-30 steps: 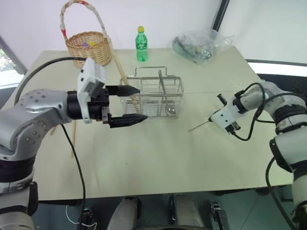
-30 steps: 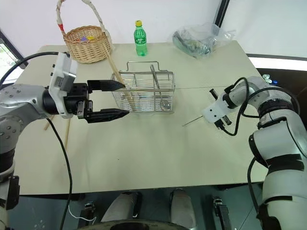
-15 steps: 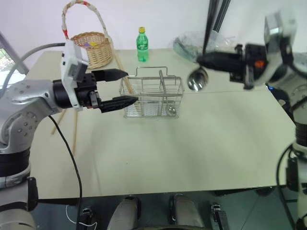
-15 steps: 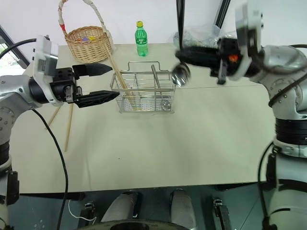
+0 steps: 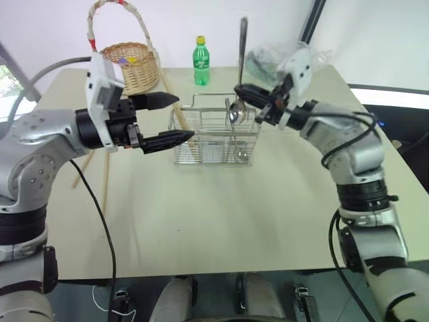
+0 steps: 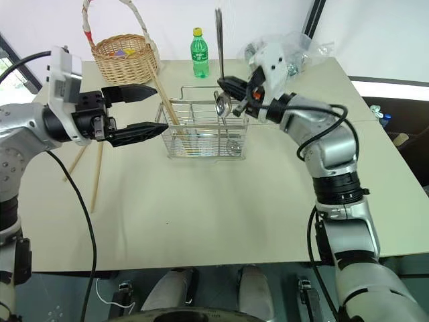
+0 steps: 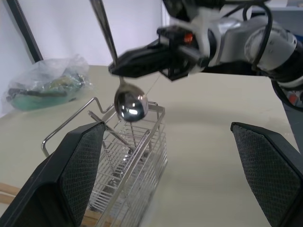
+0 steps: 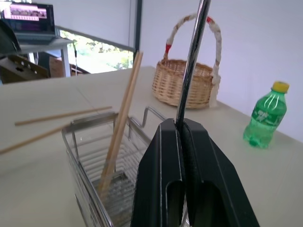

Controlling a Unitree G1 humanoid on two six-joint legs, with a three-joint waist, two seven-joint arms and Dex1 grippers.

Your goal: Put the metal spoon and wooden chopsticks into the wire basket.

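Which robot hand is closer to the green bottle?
The right. The right gripper, shut on the metal spoon above the wire basket, sits just in front and to the right of the green bottle. The open left gripper hovers farther off, by the basket's left end.

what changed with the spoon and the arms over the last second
The right gripper, shut on the metal spoon, lifted it off the table and carried it across to hang upright, bowl down, over the wire basket. The left gripper drew back a little toward the robot's left, open and empty. The basket, the wooden chopsticks leaning in it, the two chopsticks on the table, the wicker basket and the green bottle stayed put.
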